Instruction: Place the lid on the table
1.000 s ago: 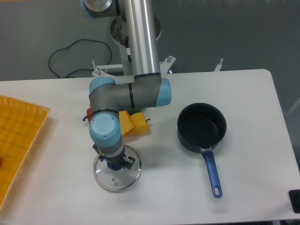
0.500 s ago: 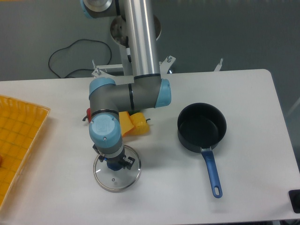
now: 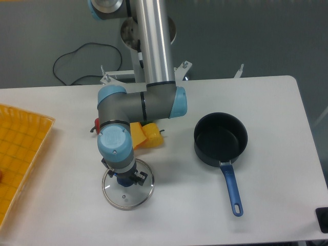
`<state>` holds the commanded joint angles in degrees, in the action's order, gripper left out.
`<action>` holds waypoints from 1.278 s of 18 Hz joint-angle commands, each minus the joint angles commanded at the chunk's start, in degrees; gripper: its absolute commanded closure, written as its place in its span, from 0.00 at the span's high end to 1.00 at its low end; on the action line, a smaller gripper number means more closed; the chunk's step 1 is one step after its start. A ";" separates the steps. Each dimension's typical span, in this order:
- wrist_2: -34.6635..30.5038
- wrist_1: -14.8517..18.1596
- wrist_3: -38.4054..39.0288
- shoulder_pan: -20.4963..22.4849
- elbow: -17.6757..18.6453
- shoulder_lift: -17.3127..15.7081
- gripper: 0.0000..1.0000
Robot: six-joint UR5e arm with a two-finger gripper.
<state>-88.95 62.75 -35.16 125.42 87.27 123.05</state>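
The glass lid (image 3: 128, 189) lies flat on the white table (image 3: 277, 102), near the front edge and left of centre, its metal rim level all round and its steam hole facing the camera. It sits well apart from the dark saucepan (image 3: 221, 139), which stands uncovered to the right with its blue handle pointing toward the front edge, so the lid looks to be already at its resting place. The gripper (image 3: 124, 178) is straight above the lid's blue knob, reaching down from the wrist, which suits holding the lid by its centre so that it stays level. The wrist housing hides the fingers, so I cannot tell whether they are clenched on the knob or let go. Just behind the arm are yellow blocks (image 3: 145, 135) and a small red object (image 3: 97, 124); a yellow grid tray (image 3: 20, 148) sits at the left edge.
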 joint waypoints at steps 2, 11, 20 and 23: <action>0.00 0.00 0.00 0.00 0.00 0.00 0.53; -0.09 -0.09 0.00 0.00 -0.09 0.26 0.58; -0.26 0.09 -0.18 0.00 -0.26 0.00 1.00; -0.35 0.09 -0.18 0.09 -0.44 -0.35 1.00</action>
<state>-89.30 62.84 -35.33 125.51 86.84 122.70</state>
